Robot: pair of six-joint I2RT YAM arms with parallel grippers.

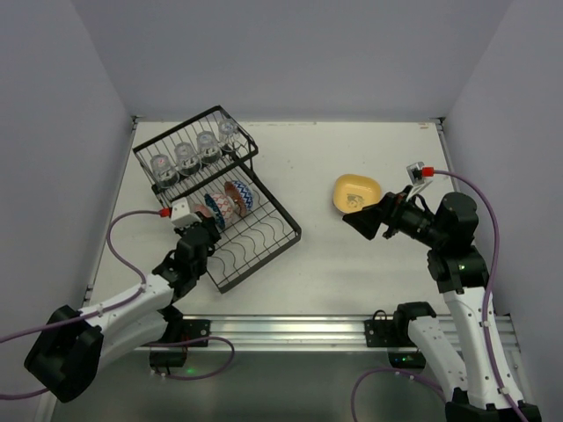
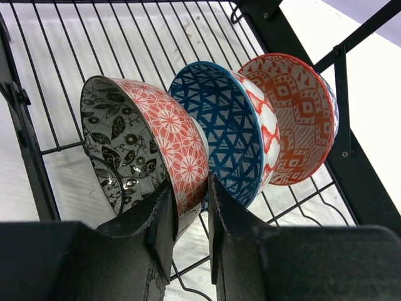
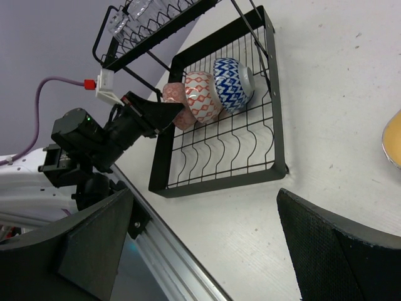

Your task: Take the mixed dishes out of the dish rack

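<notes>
Pinching rim of pink bowl [image 2: 169,138] with left gripper [image 2: 188,219], bowl on edge in dish rack [image 3: 219,180] left of centre in top view, with right gripper [image 1: 361,221] spread wide beside yellow plate [image 1: 355,192] centre right.

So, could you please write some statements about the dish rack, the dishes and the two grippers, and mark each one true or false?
1. Four glass cups sit in the deeper section of the dish rack. True.
2. The yellow plate is inside the rack. False: it lies on the table, outside the rack.
3. The left gripper is closed on a glass cup. False: its fingers pinch the wall of the pink bowl.
4. The right gripper is open and holds nothing. True.
5. Three bowls stand on edge in the flat section. True.
</notes>
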